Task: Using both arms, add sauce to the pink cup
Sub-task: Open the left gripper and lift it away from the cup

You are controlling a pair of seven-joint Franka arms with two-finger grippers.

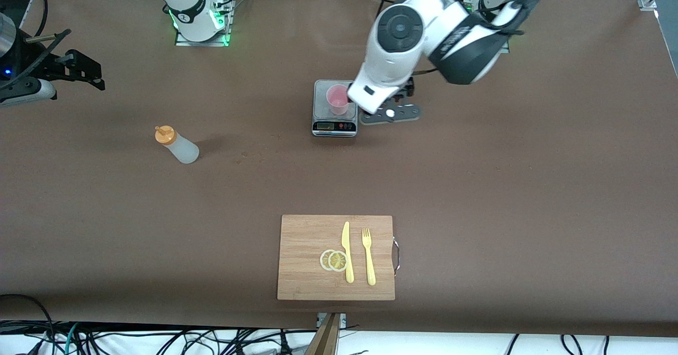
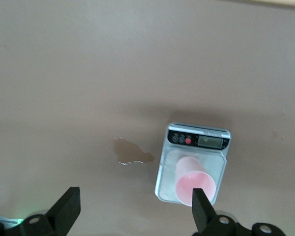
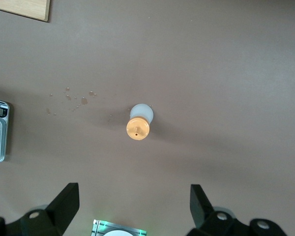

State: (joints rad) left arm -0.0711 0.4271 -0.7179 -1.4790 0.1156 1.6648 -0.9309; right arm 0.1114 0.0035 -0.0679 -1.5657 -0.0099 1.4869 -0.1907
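The right gripper (image 3: 132,209) hangs high over the table with its fingers spread wide and nothing between them. Directly below it stands the sauce (image 3: 138,124), upright, its long axis pointing almost straight up at the wrist camera so the orange cap hides most of the body. The bottle sits toward the right arm's end of the table, so this arm is plainly the nearer one for picking it up; a downward reach looks like what the next move needs. The left gripper (image 2: 136,212) is also parted and empty, well above the pink cup (image 2: 194,182), which rests upright on the scale (image 2: 169,169).
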